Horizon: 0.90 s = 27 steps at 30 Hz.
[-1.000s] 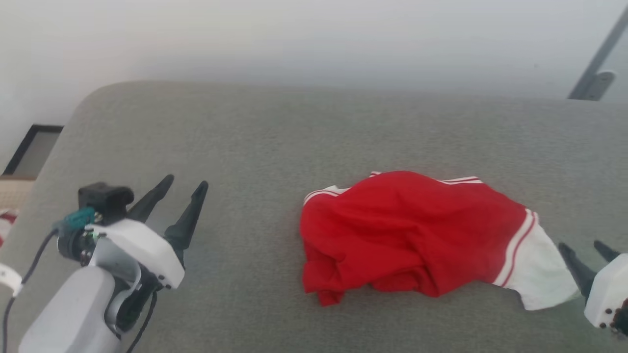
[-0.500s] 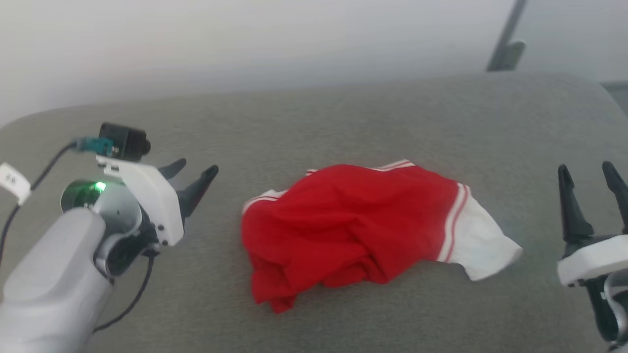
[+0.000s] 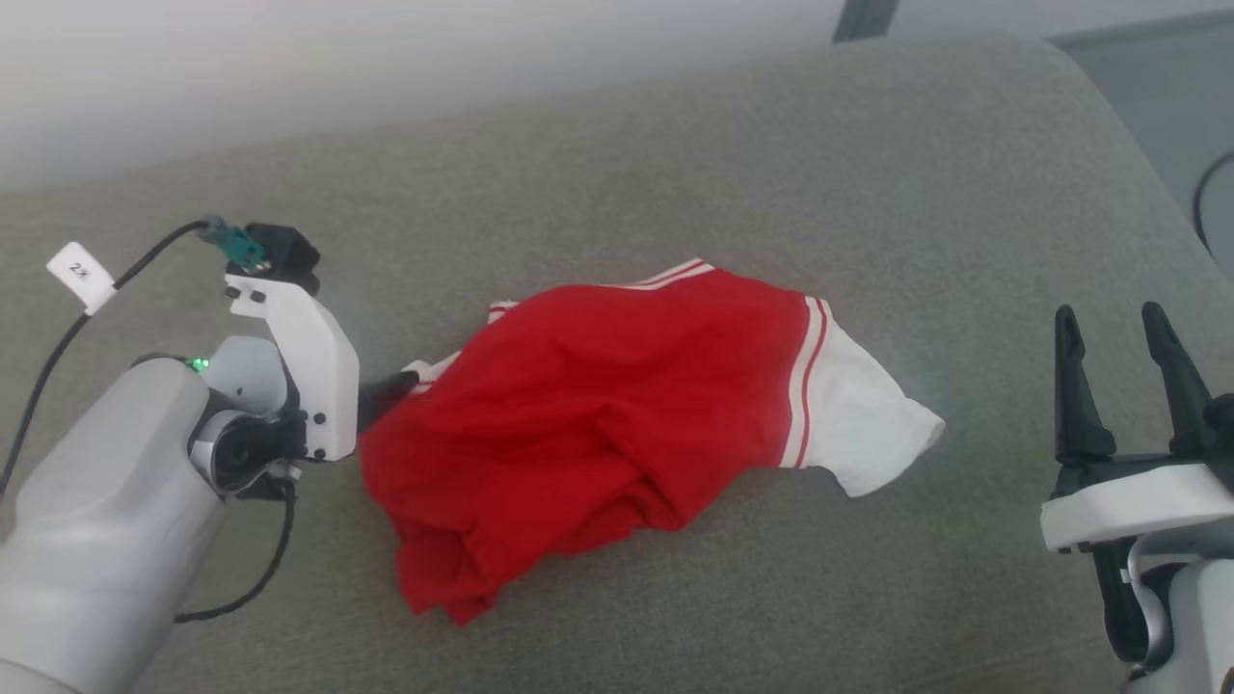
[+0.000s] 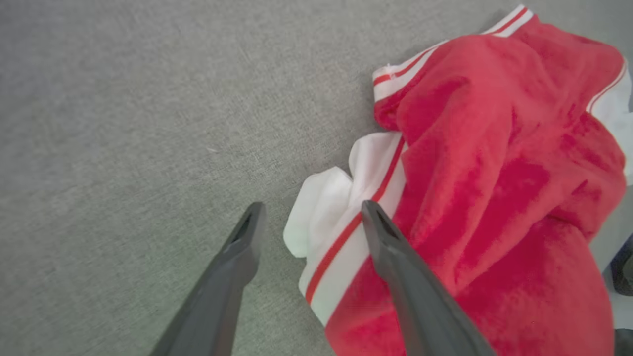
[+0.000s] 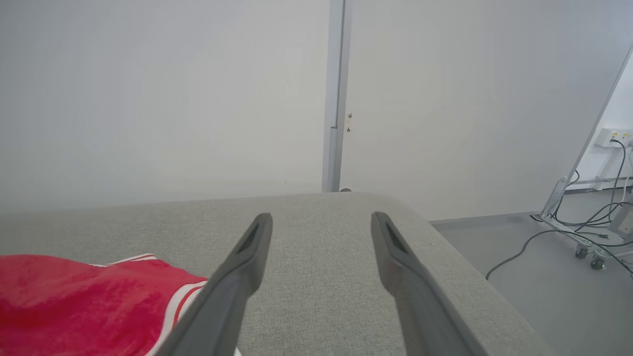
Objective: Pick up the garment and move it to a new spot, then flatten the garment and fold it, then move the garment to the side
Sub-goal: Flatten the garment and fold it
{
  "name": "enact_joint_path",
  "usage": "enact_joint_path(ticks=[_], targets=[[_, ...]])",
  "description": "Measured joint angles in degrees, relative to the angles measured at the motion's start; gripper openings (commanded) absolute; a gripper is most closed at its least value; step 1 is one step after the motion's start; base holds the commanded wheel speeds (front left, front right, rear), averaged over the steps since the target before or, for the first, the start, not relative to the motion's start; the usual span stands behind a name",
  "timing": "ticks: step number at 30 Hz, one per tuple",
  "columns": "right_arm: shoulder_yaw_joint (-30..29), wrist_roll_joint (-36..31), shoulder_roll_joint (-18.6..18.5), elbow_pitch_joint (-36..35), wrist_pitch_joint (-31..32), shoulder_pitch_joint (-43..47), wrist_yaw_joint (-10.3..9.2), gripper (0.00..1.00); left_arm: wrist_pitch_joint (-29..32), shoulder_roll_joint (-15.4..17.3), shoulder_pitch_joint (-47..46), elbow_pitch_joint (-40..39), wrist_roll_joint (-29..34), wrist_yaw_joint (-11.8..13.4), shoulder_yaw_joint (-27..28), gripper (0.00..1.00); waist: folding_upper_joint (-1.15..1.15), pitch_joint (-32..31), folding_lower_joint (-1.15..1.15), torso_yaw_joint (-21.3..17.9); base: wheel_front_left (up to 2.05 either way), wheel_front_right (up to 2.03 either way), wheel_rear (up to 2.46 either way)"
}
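Soft cloth garment [image 3: 578,414] rests on matt, coarse-woven upholstery [image 3: 675,193].

A grey cloth-covered bench [image 3: 675,145] with a rounded far corner carries one thing, a crumpled red shirt [image 3: 578,424] lying straight on the fabric. One white sleeve [image 4: 324,212] with a red stripe sits between the fingers of the left gripper [image 4: 309,212], and the red bulk spreads away beyond them. The other sleeve [image 3: 868,424] points toward the right gripper [image 3: 1109,313], well apart from it. Ahead of that gripper, bare grey fabric runs to the rounded corner.
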Motion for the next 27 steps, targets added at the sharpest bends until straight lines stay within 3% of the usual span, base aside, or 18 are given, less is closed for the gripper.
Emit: enact_joint_path(ticks=[6,11,12,13,14,21,27], targets=[[-0.51,0.02,0.88,0.67,-0.76,-0.92,-0.01,1.00,5.70,-1.88,-1.55,4.10,-2.19,-0.03,-1.72,1.00,0.00,2.35,0.00,-1.65,0.00,0.00,0.00],[-1.03,0.14,1.19,1.08,-1.02,-1.34,-0.01,1.00,5.46,-2.46,-2.93,5.72,-1.49,-0.03,-2.78,1.00,0.00,3.44,0.00,-1.99,0.00,0.00,0.00],[-1.05,0.21,1.22,1.11,-1.09,-1.53,0.00,1.00,5.45,-2.75,-3.05,6.42,-1.56,-0.04,-2.80,0.88,0.00,3.59,0.00,-1.99,0.00,0.00,0.00],[-1.07,0.23,1.24,1.12,-1.21,-1.80,0.00,1.00,5.45,-2.89,-3.14,6.61,-1.59,-0.04,-3.03,0.31,0.00,3.73,0.00,-2.00,0.00,0.00,0.00],[-1.11,0.24,1.25,1.11,-1.31,-2.09,0.00,1.00,5.14,-2.91,-3.29,6.58,-1.59,-0.04,-3.35,0.00,0.00,3.87,0.00,-1.99,0.00,0.00,0.00],[-1.99,0.54,1.20,1.07,-1.53,-2.27,0.00,1.00,1.25,-2.35,-4.20,7.31,-1.41,-0.15,-4.00,0.00,0.00,3.82,0.00,-0.96,0.00,0.00,0.00],[-3.46,0.58,0.97,0.82,-1.62,-1.12,0.00,1.00,-2.18,0.76,-5.58,7.69,-1.32,-0.14,-3.07,0.00,0.00,2.67,0.00,1.33,0.00,0.00,0.00]])
